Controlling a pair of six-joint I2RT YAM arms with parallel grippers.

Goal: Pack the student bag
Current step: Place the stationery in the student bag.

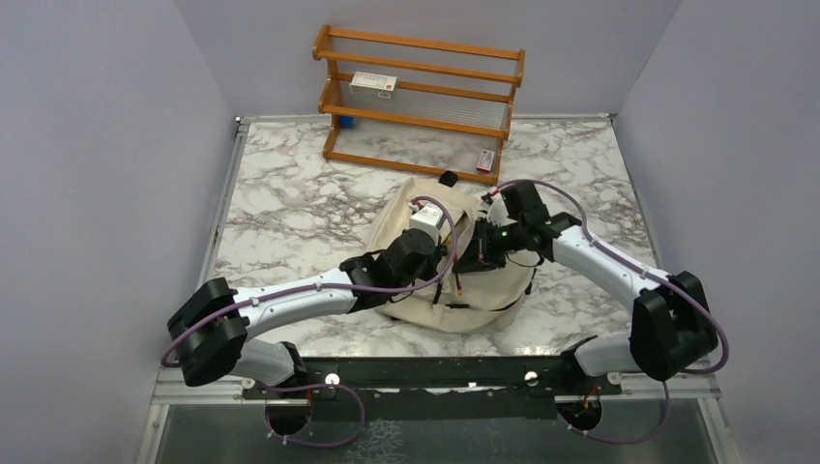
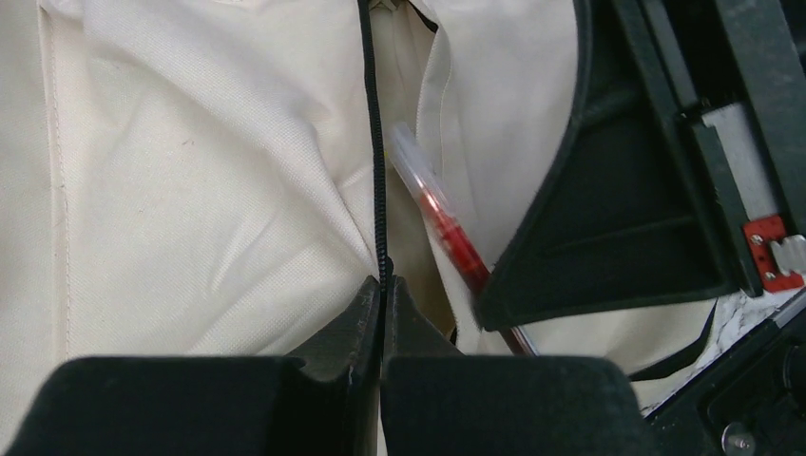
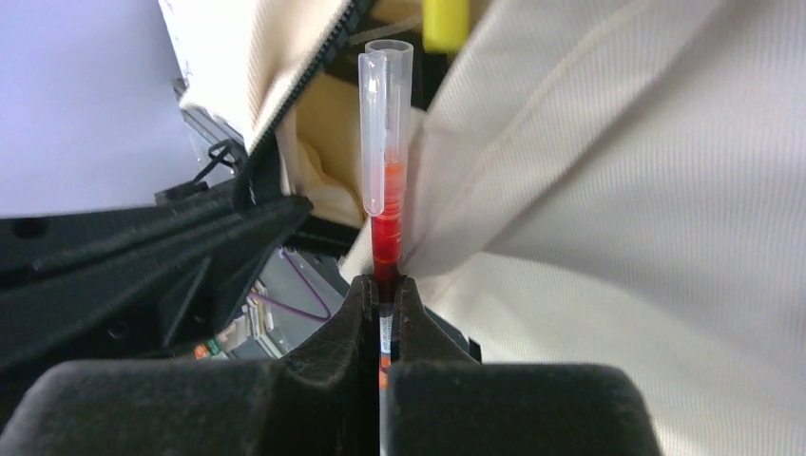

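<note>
Top view: we see student bag [image 1: 411,217] slumped mid-bench [image 1: 290,203], wooden rack [image 1: 421,101] behind bag, both arms reaching onto bag's top.
Left wrist: we note left pincer [image 2: 382,285] pinched tight on bag's black zip edge [image 2: 376,142]; red pen [image 2: 439,214] just right of zip edge.
Right wrist: we note right pincer [image 3: 383,290] clamped on red pen's barrel, clear-capped end at bag's mouth, beside cream fabric.

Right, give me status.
Left gripper shut on zipper edge of bag. Right gripper shut on pen, cap toward bag. Fabric fold crowds pen.
</note>
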